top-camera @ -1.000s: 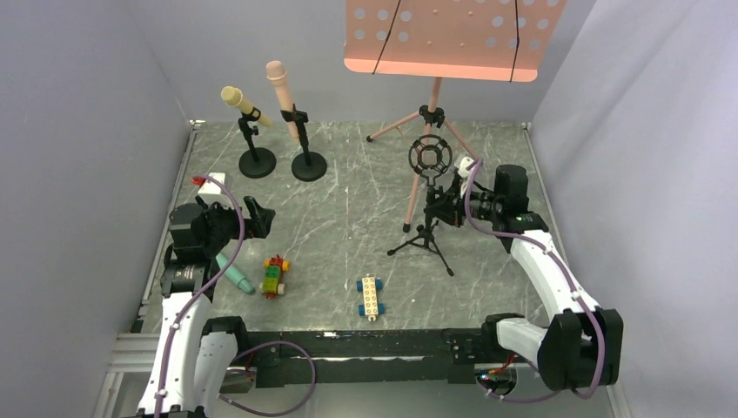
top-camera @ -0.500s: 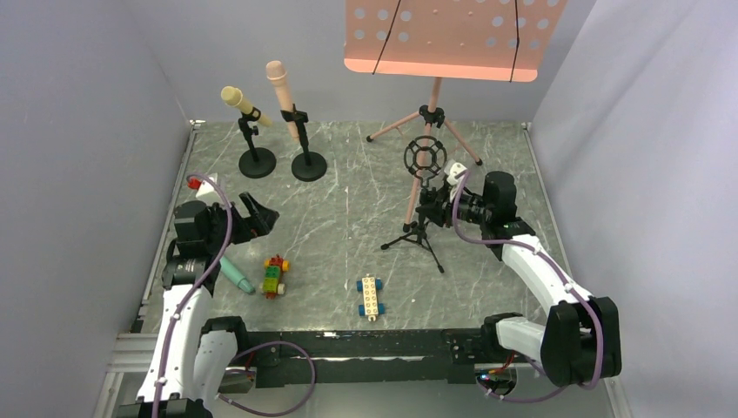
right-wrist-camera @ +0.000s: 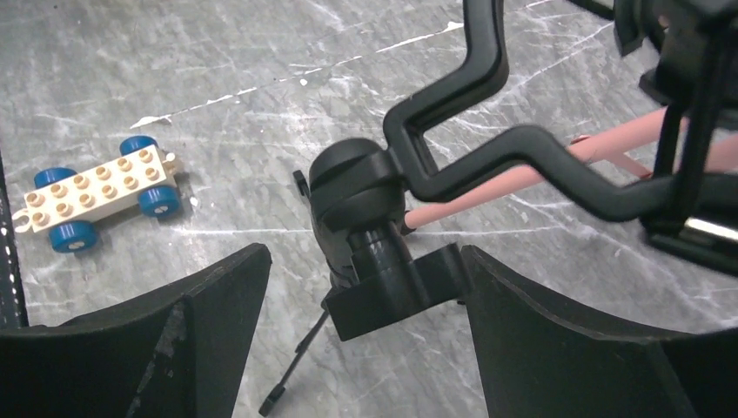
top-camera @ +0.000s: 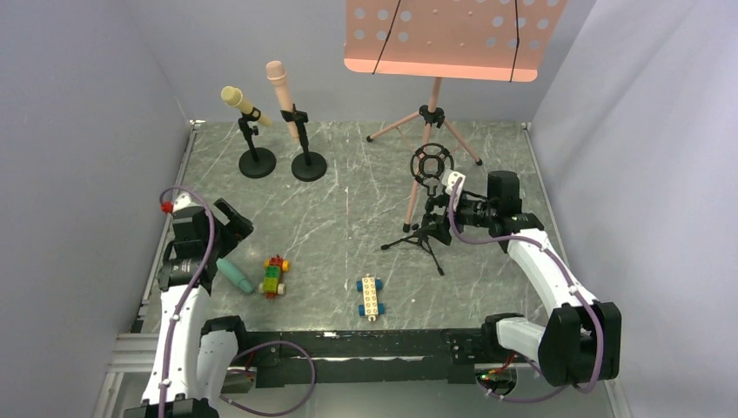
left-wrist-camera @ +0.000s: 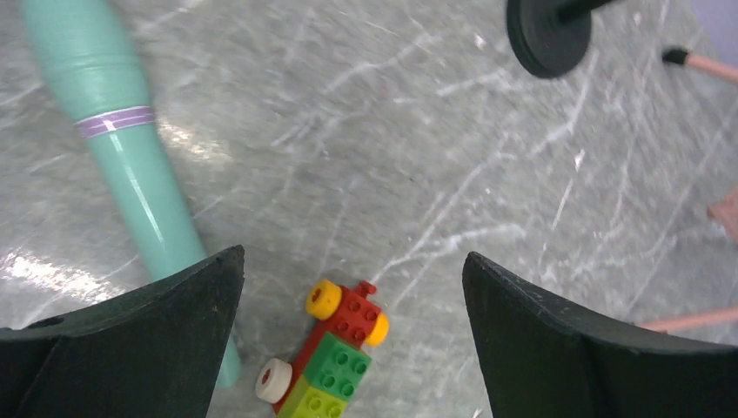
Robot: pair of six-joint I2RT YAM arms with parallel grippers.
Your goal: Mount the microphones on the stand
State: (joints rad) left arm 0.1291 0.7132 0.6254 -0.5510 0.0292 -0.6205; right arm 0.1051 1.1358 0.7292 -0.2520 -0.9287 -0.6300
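Flanking the tripod stand (right-wrist-camera: 352, 187), the right pincer (right-wrist-camera: 363, 252) stands open.

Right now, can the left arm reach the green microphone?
Probably yes. The green microphone lies flat close by the open left gripper; nothing covers it, and the brick car sits apart.

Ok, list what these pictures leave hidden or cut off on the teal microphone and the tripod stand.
- Teal microphone: left wrist view's top edge cuts its wide end; the left pincer partly covers its narrow end.
- Tripod stand: in the right wrist view its own upper part hides most of two legs; the top edge cuts its ring.
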